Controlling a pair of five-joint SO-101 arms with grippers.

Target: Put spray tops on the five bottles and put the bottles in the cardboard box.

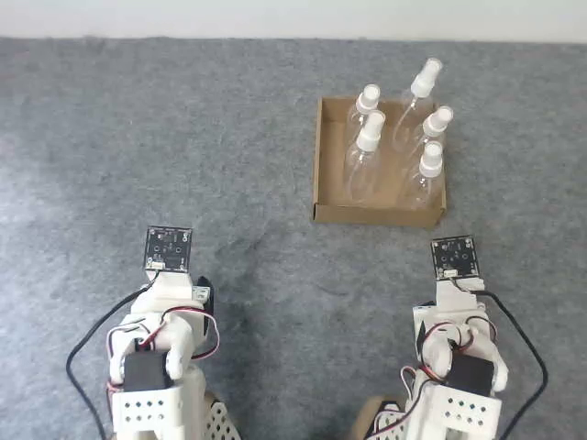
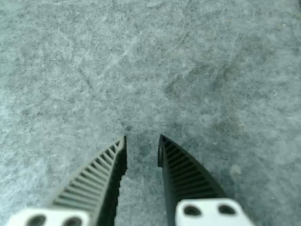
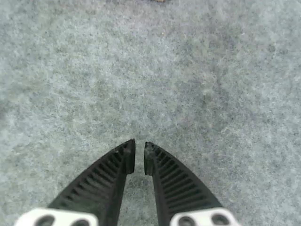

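Several clear bottles [image 1: 370, 151] with white spray tops [image 1: 371, 131] stand upright inside the shallow cardboard box [image 1: 318, 160] at the far right of the grey carpet. Both arms are folded back at the near edge, well short of the box. The left arm [image 1: 160, 348] points its gripper [image 2: 142, 139] down at bare carpet, its fingers a little open and holding nothing. The right arm [image 1: 456, 353] sits just in front of the box, and its gripper [image 3: 139, 145] is shut with the tips almost touching and nothing between them.
Grey carpet [image 1: 183, 137] covers the whole table. A pale wall strip [image 1: 293, 18] runs along the far edge. The box's front wall [image 1: 376, 215] lies a short way beyond the right arm's camera board [image 1: 455, 257].
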